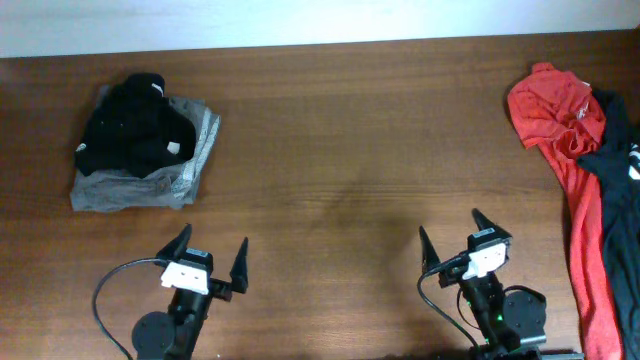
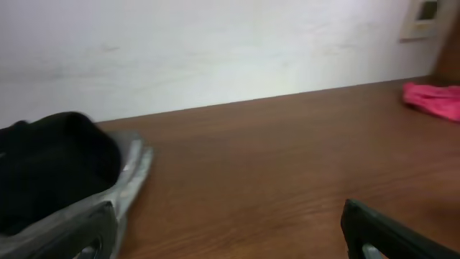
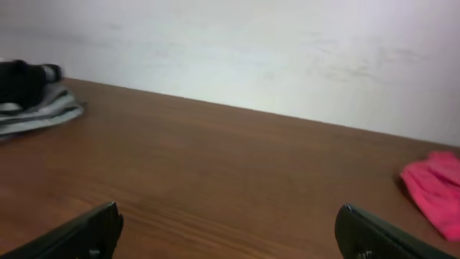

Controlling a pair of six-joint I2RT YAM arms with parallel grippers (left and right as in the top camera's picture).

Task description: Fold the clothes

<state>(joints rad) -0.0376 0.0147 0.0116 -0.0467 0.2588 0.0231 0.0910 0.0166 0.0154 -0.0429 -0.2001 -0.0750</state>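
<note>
The clothes lie in two heaps. At the far left a crumpled black garment [image 1: 130, 125] sits on a folded grey one [image 1: 190, 165]; the left wrist view shows the black garment [image 2: 50, 173] and the grey one [image 2: 133, 169] too. At the right edge a red garment [image 1: 555, 105] lies spread, with a dark garment with white marks [image 1: 615, 145] over it. My left gripper [image 1: 213, 240] stands open near the front edge, well short of the left heap. My right gripper [image 1: 450, 226] is open too, left of the red garment. Nothing is between either pair of fingers [image 2: 377, 230] [image 3: 83, 232].
Bare brown wooden table [image 1: 340, 150] stretches between the two heaps. A white wall [image 3: 251, 50] rises behind the table's far edge. A black cable [image 1: 110, 290] loops beside the left arm's base.
</note>
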